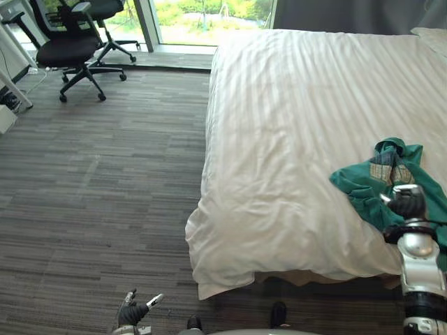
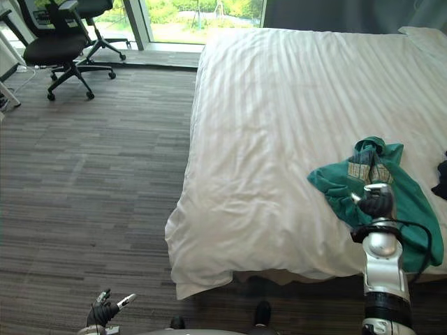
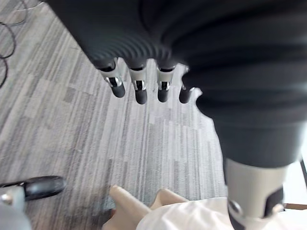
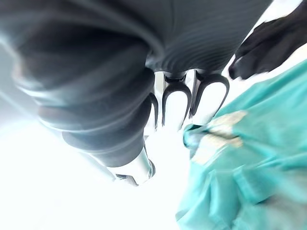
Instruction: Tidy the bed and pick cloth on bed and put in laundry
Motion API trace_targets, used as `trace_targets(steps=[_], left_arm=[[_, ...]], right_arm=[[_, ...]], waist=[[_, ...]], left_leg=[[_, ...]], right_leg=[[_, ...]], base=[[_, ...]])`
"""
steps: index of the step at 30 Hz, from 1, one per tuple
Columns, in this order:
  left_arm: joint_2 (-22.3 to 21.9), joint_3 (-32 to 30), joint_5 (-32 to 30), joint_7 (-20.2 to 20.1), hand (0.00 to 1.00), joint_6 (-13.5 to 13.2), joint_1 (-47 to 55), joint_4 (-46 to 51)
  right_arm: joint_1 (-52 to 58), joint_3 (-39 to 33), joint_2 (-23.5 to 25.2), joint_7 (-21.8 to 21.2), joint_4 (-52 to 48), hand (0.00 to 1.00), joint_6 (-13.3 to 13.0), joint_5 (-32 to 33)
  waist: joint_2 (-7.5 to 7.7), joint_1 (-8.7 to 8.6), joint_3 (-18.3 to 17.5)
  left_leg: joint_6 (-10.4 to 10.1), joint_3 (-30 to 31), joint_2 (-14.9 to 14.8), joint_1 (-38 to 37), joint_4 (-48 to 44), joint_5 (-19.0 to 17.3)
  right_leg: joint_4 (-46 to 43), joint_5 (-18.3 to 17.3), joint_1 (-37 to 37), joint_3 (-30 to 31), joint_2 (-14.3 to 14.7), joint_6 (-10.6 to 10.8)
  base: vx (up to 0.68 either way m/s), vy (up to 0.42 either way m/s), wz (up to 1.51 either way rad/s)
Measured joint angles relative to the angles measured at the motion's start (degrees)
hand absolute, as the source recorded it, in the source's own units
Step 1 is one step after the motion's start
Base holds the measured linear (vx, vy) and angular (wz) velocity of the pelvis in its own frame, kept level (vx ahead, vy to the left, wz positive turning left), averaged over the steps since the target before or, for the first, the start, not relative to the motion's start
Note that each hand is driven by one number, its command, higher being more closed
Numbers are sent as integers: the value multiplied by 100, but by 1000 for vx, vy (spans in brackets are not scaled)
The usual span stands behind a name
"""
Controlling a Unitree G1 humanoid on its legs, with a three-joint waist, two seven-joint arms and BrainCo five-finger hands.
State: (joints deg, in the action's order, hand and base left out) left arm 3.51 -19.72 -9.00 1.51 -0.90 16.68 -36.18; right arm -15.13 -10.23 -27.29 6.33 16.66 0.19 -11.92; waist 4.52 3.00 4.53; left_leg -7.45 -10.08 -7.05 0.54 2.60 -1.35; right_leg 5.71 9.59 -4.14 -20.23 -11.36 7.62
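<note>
1. Grey, streaked carpet [image 1: 105, 181] surrounds a bed [image 1: 293, 125] whose white, faintly striped duvet is rumpled at the near corner.
2. The right hand [image 1: 406, 202] hangs with its fingers [image 4: 173, 101] loosely straight, gripping nothing, over the edge of a crumpled green cloth [image 1: 356, 185] near the bed's foot.
3. The right eye view adds a dark cloth [image 2: 441, 179] at the bed's right side.
4. The left hand [image 1: 133, 312] is spread and empty, low over the carpet. Black office chairs [image 1: 66, 49] stand well apart.

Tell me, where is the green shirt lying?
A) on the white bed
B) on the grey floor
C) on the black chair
A: the green shirt lies crumpled on the white bed, close to its near edge, by the right hand.
</note>
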Motion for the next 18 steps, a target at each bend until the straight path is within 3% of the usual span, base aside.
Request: trace_targets(steps=[4, 5, 9, 10, 15, 16, 18], left_arm=[[15, 305, 186, 18, 0, 0, -143, -137], [15, 398, 240, 25, 0, -1, -236, -197], [21, 432, 476, 145, 0, -26, -423, -267], [21, 432, 498, 152, 0, -26, -436, -266], [119, 436, 655, 270, 0, -47, -870, -286], [130, 435, 701, 289, 0, -58, -954, -289], [192, 437, 756, 395, 0, -115, -1218, -290]], right_arm=[[-1311, 952, 3, 7, 388, 100, -104, 13], [-1712, 1156, 13, 18, 583, 100, -111, 17], [-2692, 1335, 350, 122, 808, 100, -148, 117], [-2743, 1336, 366, 125, 834, 100, -158, 142], [-3723, 1414, 734, 273, 1427, 100, -222, 937], [-3812, 1446, 739, 289, 1471, 100, -226, 1015], [-4272, 1482, 964, 359, 1792, 100, -259, 1348]], waist=[[140, 276, 85], [170, 421, 106], [295, 725, 301], [304, 732, 321], [421, 1015, 957], [406, 1054, 1026], [325, 1073, 1487]], left_leg=[[5, 239, 1, 132, 44, 134], [8, 318, 1, 191, 33, 163], [3, 647, 11, 486, -105, 198], [4, 679, 14, 506, -111, 206], [-10, 1226, 60, 1042, -118, 469], [-12, 1286, 65, 1140, -115, 512], [-25, 1472, 75, 1313, -112, 644]], right_leg=[[-1, 4, -3, -211, -12, -5], [-1, 6, -7, -286, -14, -7], [-1, 5, -8, -561, -33, -8], [-1, 5, -8, -588, -36, -7], [-2, 10, -157, -1101, -50, -17], [-3, 21, -216, -1138, -46, -31], [-4, 57, -273, -1309, -38, -77]], base=[[-7, -8, 36], [14, -7, 35], [-11, -4, 37], [-29, -3, 54], [-54, -3, 49], [-87, -8, 44], [-88, -6, 37]])
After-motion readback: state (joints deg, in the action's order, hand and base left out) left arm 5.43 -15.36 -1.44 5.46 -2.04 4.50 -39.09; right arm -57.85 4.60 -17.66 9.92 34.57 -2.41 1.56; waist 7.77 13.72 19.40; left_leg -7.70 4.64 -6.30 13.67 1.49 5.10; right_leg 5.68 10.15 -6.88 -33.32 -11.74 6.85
